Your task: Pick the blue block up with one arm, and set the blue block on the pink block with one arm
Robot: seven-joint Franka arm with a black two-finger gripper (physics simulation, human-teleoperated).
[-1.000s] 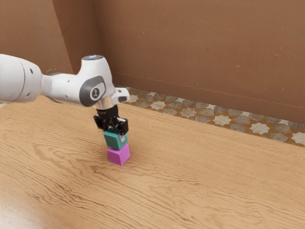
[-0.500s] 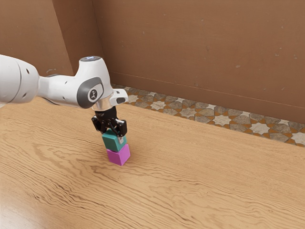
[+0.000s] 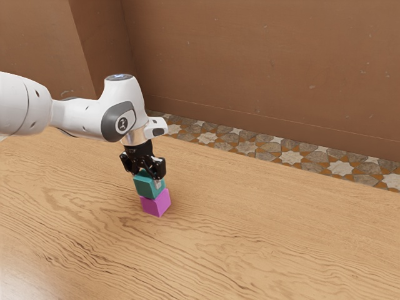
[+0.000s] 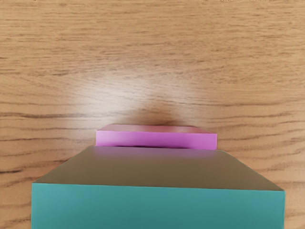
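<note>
Lowered: blue block (image 3: pixel 149 185) clamped between jaws.

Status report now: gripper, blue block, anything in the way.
Gripper shut on blue block. Blue block sits on pink block, not yet released. Nothing in the way on the table.
</note>
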